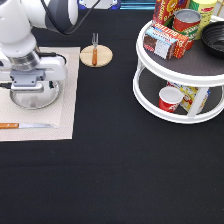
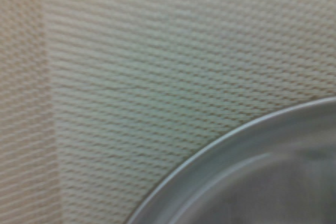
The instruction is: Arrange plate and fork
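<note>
End effector (image 1: 33,90) directly over plate (image 1: 47,100) on mat; fork (image 1: 94,50) well apart.

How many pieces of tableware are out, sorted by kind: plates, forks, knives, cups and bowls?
Plate, on the placemat under the gripper: 1
Fork, on the wooden coaster: 1
Knife: 1
Red cup: 1
Black bowl: 1
Total: 5

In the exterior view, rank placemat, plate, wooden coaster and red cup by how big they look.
1. Placemat, clearly the largest.
2. Plate, partly hidden under the end effector, yet wider than the coaster.
3. Wooden coaster, with the fork lying on it.
4. Red cup, roughly coaster-sized; that order is unsure.
</note>
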Tool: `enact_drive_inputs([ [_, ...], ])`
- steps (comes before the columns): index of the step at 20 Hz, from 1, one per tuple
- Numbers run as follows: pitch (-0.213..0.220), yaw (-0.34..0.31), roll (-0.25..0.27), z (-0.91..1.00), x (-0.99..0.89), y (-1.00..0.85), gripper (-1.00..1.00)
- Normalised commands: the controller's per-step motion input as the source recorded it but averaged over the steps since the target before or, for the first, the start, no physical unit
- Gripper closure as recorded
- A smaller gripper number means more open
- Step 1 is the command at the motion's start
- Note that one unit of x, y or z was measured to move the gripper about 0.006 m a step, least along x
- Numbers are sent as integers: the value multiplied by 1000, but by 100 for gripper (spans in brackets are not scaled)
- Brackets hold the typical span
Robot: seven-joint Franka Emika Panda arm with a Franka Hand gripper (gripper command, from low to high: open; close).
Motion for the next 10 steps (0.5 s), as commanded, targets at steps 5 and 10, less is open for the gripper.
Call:
enact_drive_inputs([
  [5, -155, 0, -176, 310, -621, 698, -100],
  [10, -181, 5, -154, 89, -562, 719, -100],
])
